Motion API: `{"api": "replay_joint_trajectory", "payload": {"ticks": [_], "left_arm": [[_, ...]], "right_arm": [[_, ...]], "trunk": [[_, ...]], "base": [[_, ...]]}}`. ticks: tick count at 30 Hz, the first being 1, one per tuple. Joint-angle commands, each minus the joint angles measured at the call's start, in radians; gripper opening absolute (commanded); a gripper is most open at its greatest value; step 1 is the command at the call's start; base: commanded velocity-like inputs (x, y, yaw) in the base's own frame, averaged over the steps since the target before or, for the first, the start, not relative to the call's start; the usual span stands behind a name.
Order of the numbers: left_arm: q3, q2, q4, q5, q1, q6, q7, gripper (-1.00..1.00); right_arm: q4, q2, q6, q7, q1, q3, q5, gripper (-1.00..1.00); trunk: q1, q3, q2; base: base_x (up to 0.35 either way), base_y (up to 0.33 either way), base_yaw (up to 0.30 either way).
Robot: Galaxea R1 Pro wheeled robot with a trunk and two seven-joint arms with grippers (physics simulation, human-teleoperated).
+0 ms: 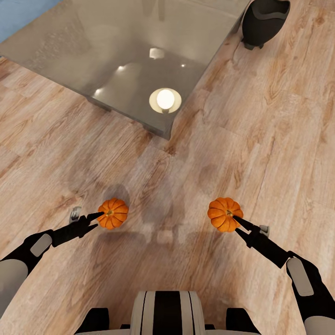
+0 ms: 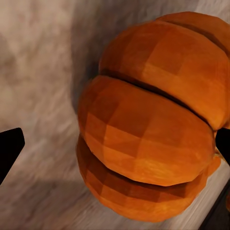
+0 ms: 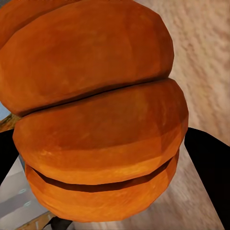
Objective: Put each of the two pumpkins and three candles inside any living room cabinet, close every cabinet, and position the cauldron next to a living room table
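Two orange ribbed pumpkins hang a little above the wooden floor, their shadows lying apart from them. The left pumpkin [image 1: 113,213] sits in my left gripper [image 1: 102,215]; in the left wrist view this pumpkin [image 2: 148,129] touches one fingertip [image 2: 223,143], and the other fingertip [image 2: 9,151] stands a little off it. My right gripper [image 1: 236,218] is shut on the right pumpkin [image 1: 224,214], which bulges between both black fingers [image 3: 206,172] in the right wrist view. The grey glass table [image 1: 93,42] lies ahead. The black cauldron [image 1: 265,16] stands on the floor by its far right corner. Cabinet and candles are out of view.
A ceiling lamp's reflection [image 1: 165,99] shines on the glass near the table's near corner [image 1: 165,132]. Open wooden floor [image 1: 279,139] spreads between me and the table and off to the right. My own base [image 1: 167,311] shows at the bottom edge.
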Motion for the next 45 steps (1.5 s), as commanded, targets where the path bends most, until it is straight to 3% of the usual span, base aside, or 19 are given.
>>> {"api": "replay_joint_trajectory", "payload": {"ticks": [1, 11, 45], "left_arm": [[-0.013, 0.000, 0.002, -0.007, 0.000, -0.002, 0.000, 1.00], [-0.017, 0.000, -0.061, -0.008, 0.001, 0.000, -0.005, 1.00], [-0.018, -0.004, -0.068, -0.009, 0.001, -0.001, 0.002, 1.00]], "right_arm": [[0.000, 0.000, 0.005, 0.001, 0.000, -0.001, -0.001, -1.00], [0.000, 0.000, 0.005, 0.001, 0.000, -0.001, -0.001, -1.00], [0.000, 0.000, 0.005, 0.002, 0.000, -0.001, -0.001, -1.00]], "trunk": [[0.000, -0.001, 0.000], [0.000, -0.001, 0.000], [0.001, -0.008, -0.001]], "base": [[0.000, 0.000, 0.000], [-0.010, 0.000, 0.000], [-0.002, 0.000, 0.000]]}}
